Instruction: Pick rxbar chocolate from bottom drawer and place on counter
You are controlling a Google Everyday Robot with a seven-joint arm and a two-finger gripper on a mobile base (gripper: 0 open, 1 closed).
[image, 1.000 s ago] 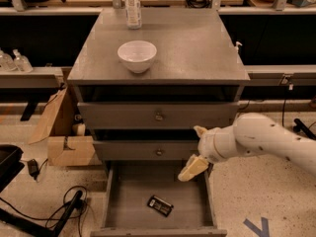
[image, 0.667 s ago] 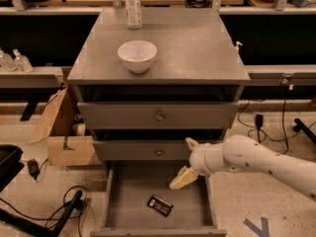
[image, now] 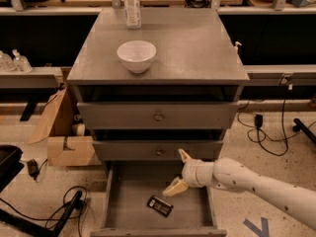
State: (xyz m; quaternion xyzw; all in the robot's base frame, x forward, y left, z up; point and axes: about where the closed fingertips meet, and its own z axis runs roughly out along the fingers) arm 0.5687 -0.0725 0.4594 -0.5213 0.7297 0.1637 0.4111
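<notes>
Nearest the camera, the bottom drawer (image: 112, 197) is pulled open, and the rxbar chocolate (image: 160, 205) lies flat and slightly askew on its grey floor, near the centre. Just beside the bar, up and to its right, the tool (image: 178, 172) hangs over the drawer without touching the bar; it is released, its two pale fingers spread wide with nothing between them. The white arm (image: 256, 181) reaches in from the lower right. Behind the tool are the middle drawer (image: 128, 151) and the top drawer (image: 118, 116), each with a round knob. To the left, a cardboard box (image: 66, 149) sits on the floor. Farther back, the counter (image: 197, 43) carries a white bowl (image: 137, 56) near its front left and a bottle (image: 131, 6) at its rear edge.
</notes>
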